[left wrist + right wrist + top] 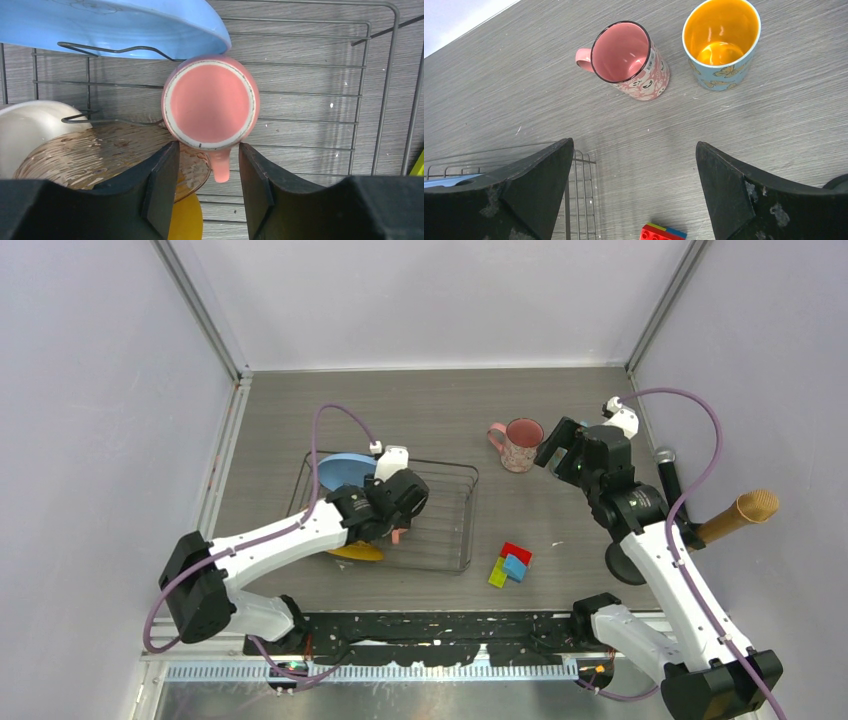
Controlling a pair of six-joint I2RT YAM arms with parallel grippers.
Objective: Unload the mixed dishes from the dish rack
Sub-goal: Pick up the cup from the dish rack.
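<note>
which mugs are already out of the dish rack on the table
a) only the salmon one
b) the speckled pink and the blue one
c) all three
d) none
b: the right wrist view shows the speckled pink mug and the blue mug mouth-up on the table, while the plain salmon mug sits in the dish rack.

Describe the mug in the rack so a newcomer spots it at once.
In the dish rack on the left of the table, look beside the light blue plate. The plain salmon mug shows its base, handle between the fingers of the left gripper. Nothing else there is pink.
</note>
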